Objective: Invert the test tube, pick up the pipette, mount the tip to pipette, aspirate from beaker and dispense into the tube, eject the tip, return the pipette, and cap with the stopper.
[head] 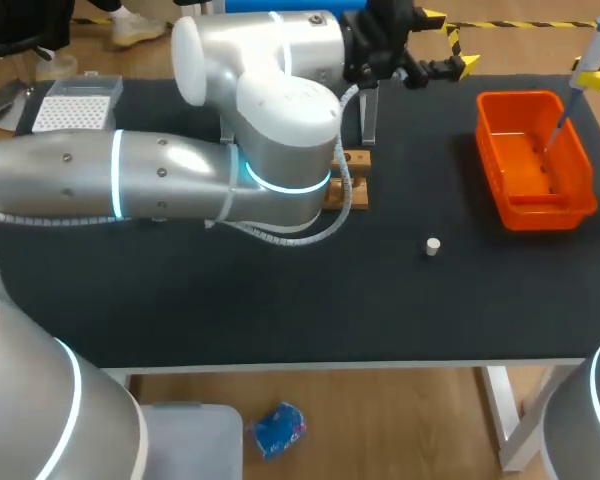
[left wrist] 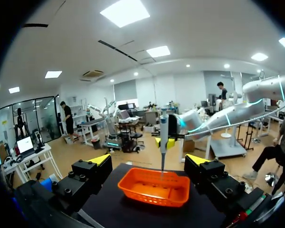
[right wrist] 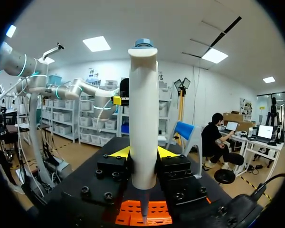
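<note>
Right claw (right wrist: pixel 143 153) is clenched on the white plastic pipette (right wrist: pixel 143 109), holding it upright with its thin tip pointing down over the orange plastic bin (right wrist: pixel 156 212). Past the bin, the left claw (left wrist: pixel 149 161) hangs released, spread wide with nothing in it. Meanwhile the little white round stopper (head: pixel 433 246) sits alone on the black worktop (head: pixel 280 310), apart from the bin.

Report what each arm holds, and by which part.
Right jaws: shut on the pipette, gripping its white body from both sides, tip down over the orange bin. Left jaws: open, holding nothing.
</note>
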`<control>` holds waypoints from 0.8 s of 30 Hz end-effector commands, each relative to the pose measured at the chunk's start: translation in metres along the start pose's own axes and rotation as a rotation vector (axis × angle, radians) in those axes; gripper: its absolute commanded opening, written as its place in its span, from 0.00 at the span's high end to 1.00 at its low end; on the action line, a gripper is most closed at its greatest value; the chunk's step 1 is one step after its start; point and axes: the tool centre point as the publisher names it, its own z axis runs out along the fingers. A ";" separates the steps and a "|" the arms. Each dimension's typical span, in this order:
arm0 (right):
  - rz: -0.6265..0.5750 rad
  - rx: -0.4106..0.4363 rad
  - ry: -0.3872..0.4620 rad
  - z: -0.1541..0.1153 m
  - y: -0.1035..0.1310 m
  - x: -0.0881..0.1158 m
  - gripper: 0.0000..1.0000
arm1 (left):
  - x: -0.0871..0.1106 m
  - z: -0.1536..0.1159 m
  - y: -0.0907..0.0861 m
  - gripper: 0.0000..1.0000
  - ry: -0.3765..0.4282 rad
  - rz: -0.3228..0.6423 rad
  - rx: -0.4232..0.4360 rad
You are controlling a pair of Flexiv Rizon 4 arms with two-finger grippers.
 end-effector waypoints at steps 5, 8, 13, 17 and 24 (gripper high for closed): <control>0.000 -0.003 0.028 -0.004 -0.002 -0.005 1.00 | -0.009 0.035 -0.013 0.00 -0.017 -0.021 -0.037; 0.000 -0.003 0.028 -0.004 -0.002 -0.005 1.00 | -0.012 0.045 -0.022 0.00 -0.013 -0.033 -0.034; 0.000 -0.003 0.028 -0.004 -0.002 -0.005 1.00 | -0.012 0.063 -0.037 0.00 0.013 -0.038 -0.021; 0.000 -0.003 0.028 -0.004 -0.002 -0.005 1.00 | -0.008 0.078 -0.049 0.00 0.042 -0.041 0.001; 0.000 -0.003 0.028 -0.004 -0.002 -0.005 1.00 | 0.000 0.092 -0.056 0.00 0.091 -0.075 0.037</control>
